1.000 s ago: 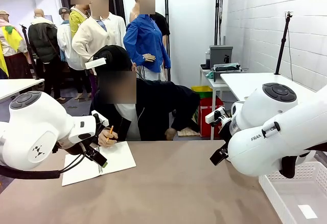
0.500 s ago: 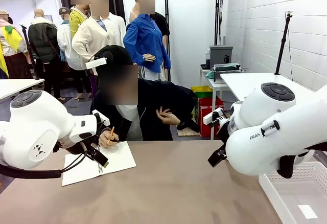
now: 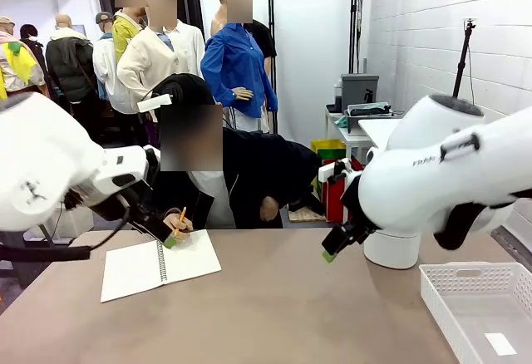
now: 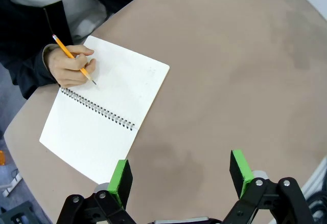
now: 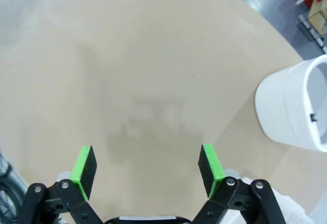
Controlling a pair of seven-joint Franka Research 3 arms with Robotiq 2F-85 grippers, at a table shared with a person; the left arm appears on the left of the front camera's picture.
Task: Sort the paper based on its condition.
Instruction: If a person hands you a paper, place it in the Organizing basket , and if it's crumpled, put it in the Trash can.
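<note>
A person at the far side of a brown table is leaning over an open spiral notebook, their hand holding a yellow pencil to the page. The left gripper is hovering above the table beside the notebook, its green pads standing wide apart and holding nothing. The right gripper is hanging over bare tabletop nearer the middle, its jaws also spread wide and empty, with a white round container off to one side. A white slotted basket is sitting at the table's right, with a small white slip lying in it; it is too small to tell whether that is the paper. The sheets in sight are the pages bound in the notebook. Judging from these, a loose sheet is likely to be very light, thin and floppy, sliding easily on the smooth table and creasing under a hard pinch, so an edge or lifted corner is looking like the best hold. A crumpled wad is likely springy and forgiving, best pinched across its middle.
</note>
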